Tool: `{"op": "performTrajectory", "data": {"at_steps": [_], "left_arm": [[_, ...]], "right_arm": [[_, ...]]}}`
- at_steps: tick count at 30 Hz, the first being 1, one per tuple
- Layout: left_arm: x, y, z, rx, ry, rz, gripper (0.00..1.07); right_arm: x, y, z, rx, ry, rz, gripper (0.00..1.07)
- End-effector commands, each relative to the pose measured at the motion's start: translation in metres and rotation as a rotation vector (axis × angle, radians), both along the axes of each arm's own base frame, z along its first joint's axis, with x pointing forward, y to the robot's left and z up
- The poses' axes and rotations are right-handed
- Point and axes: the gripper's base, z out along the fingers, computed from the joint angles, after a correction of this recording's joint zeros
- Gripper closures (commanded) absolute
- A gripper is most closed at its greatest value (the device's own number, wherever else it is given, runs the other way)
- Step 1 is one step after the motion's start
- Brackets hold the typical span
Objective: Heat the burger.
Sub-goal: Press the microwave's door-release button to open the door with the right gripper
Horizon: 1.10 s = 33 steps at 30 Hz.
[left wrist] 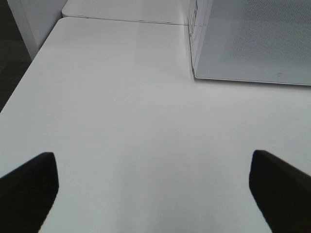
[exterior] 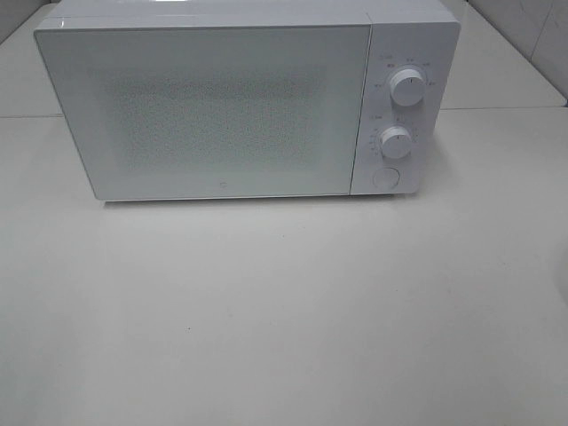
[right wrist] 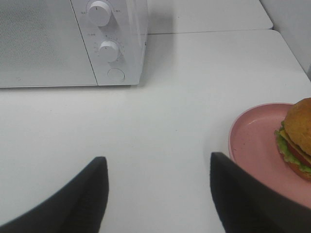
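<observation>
**A:** Where the left gripper (left wrist: 153, 162) hangs over the white table (left wrist: 121, 97), how do its jaws stand?

**B:** Spread wide. The two dark fingers (left wrist: 29, 189) sit far apart with only bare tabletop between them. They grasp nothing, and I cannot tell whether the tips touch the surface.

**A:** And the right gripper (right wrist: 158, 162)?

**B:** Also released, though less widely. Nothing lies between its jaws, and it touches neither plate nor food.

**A:** Where is the burger (right wrist: 297, 138)?

**B:** On the pink plate (right wrist: 252, 141), which rests on the table near one finger of the right gripper, outside the jaws. The burger sits on the plate's half away from that finger and is partly cut off by the frame edge.

**A:** How does it look?

**B:** It has a domed, golden-brown top bun with a rough surface. Under it come a yellow sliver, a green leafy frill, a red layer and a tan bottom bun. It looks whole and upright.

**A:** Farther back?

**B:** The white microwave (exterior: 204, 106) stands on the table, well apart from the plate. Its door (exterior: 213, 115) is closed. The speckled panel hides the inside, so I cannot tell what it contains. On its control side are two round knobs (exterior: 407, 87), one above the other, and a round button (exterior: 384, 177) beneath them.
</observation>
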Motion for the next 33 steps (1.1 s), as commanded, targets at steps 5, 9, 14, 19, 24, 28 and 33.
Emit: {"op": "performTrajectory", "data": {"at_steps": [5,9,14,19,24,28,33], "left_arm": [[-0.001,-0.001,0.001,-0.007,-0.015,-0.002,0.07],[-0.001,-0.001,0.001,-0.007,-0.015,-0.002,0.07],[-0.001,-0.001,0.001,-0.007,-0.015,-0.002,0.07],[-0.001,-0.001,0.001,-0.007,-0.015,-0.002,0.07],[-0.001,-0.001,0.001,-0.007,-0.015,-0.002,0.07],[-0.001,-0.001,0.001,-0.007,-0.015,-0.002,0.07],[-0.001,-0.001,0.001,-0.007,-0.015,-0.002,0.07]], "right_arm": [[-0.003,0.0,0.0,-0.012,-0.032,0.003,0.46],[-0.003,0.0,0.0,-0.012,-0.032,0.003,0.46],[-0.003,0.0,0.0,-0.012,-0.032,0.003,0.46],[-0.003,0.0,0.0,-0.012,-0.033,0.003,0.46],[-0.001,0.0,0.018,-0.009,-0.136,0.003,0.51],[0.018,-0.001,0.036,-0.023,-0.254,-0.007,0.67],[0.049,-0.001,0.053,-0.096,-0.352,0.002,0.98]]}}
